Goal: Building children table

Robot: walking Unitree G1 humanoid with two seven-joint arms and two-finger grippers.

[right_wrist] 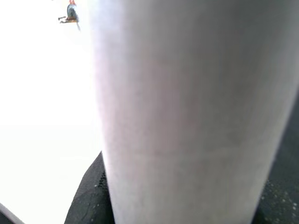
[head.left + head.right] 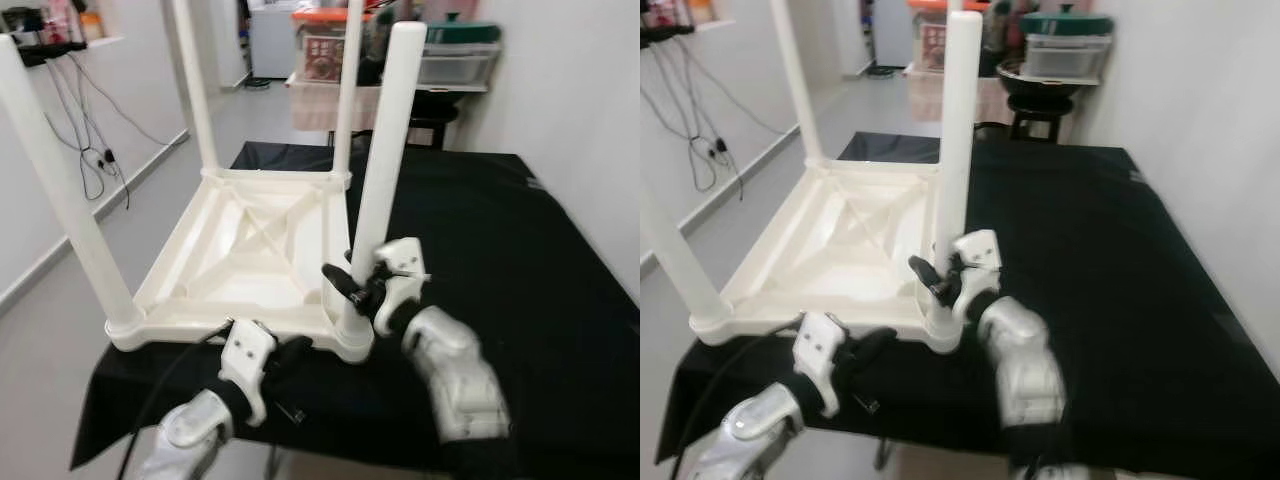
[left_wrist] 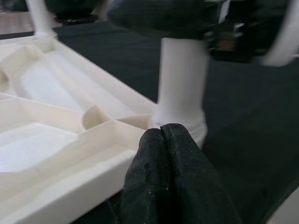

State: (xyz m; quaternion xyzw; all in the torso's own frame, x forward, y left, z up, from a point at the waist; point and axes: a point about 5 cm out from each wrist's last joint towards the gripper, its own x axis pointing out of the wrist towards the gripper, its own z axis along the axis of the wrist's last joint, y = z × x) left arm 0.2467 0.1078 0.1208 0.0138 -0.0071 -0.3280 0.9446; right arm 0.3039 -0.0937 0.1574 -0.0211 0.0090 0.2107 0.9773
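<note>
On the black counter (image 2: pixel 500 250) lies a white children table (image 2: pixel 240 260), turned upside down, near the counter's left and front edges. Its four legs stand up from the corners. The near right leg (image 2: pixel 380 150) sits in its corner socket and rises straight up.

The right gripper (image 2: pixel 352 285) is at the lower part of this leg, just above the socket. Its black fingers (image 2: pixel 340 280) are around the leg and hold it; in the right wrist view the leg (image 1: pixel 187 112) is pressed very close to the camera, with a dark finger showing at each side of it below.

The left gripper (image 2: pixel 292 352) is at the front edge of the table, just beside the same corner. In the left wrist view its two fingers (image 3: pixel 161 177) are closed together, tip to tip, with nothing between them, and they touch or nearly touch the rim of the table (image 3: pixel 70 177) next to the socket of the leg (image 3: pixel 182 84). A black cable (image 2: pixel 170 370) runs along the left arm.

Behind the counter stand plastic boxes (image 2: pixel 455 55) on a shelf, and on the left some cables (image 2: pixel 95 150) hang along the white wall down to the floor (image 2: pixel 150 200).
</note>
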